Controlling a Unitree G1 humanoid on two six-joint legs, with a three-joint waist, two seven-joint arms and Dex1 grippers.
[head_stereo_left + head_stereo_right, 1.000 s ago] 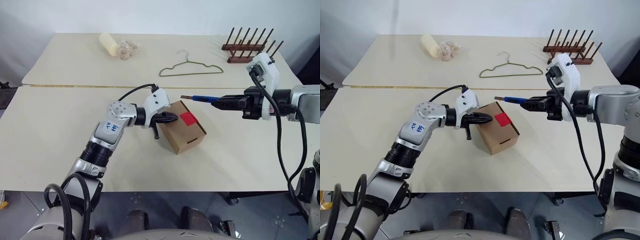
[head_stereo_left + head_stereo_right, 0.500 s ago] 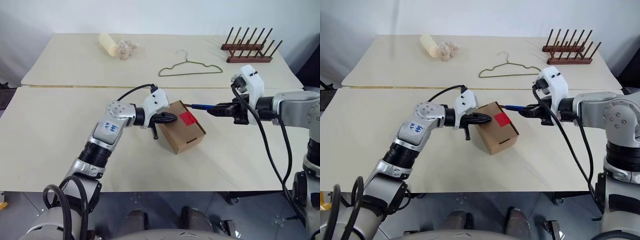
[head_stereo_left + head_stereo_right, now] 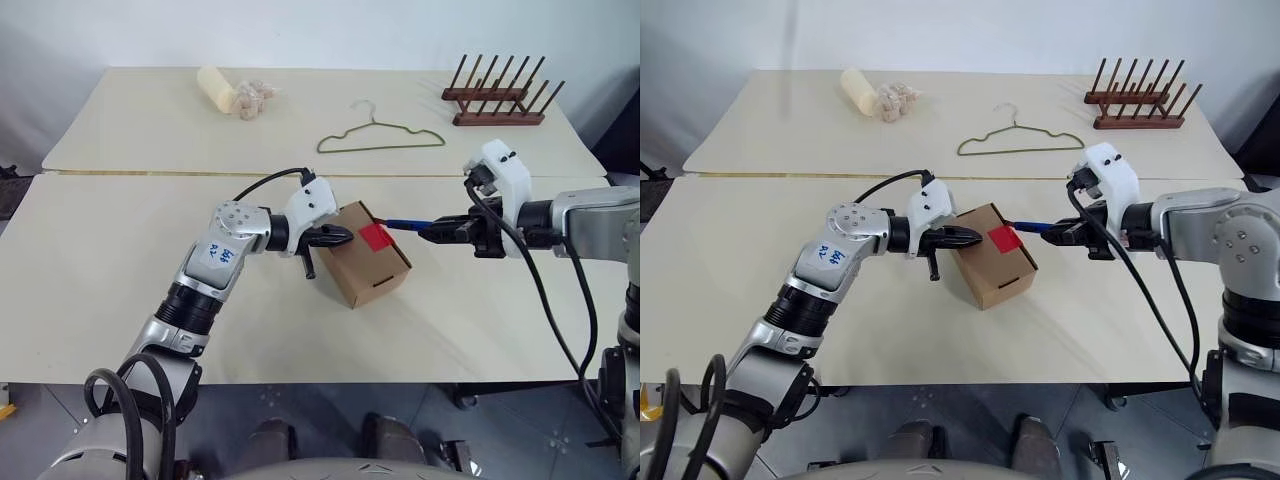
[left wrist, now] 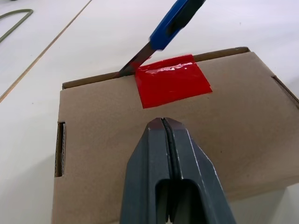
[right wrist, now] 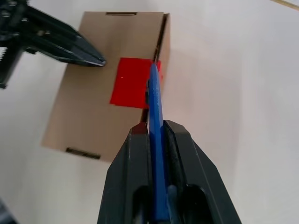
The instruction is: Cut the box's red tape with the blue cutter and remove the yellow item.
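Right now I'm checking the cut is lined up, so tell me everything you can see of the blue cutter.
The blue cutter is a slim dark-blue pen-shaped tool with a thin metal blade at its front. The right hand is shut on its body, holding it pointing toward the box. The blade tip sits at the flap seam, at the edge of the red tape. No cut shows in the tape yet.

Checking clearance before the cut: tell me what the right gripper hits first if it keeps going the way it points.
Probably the box: the right gripper points the blue cutter at the red tape, blade already at the tape's edge.
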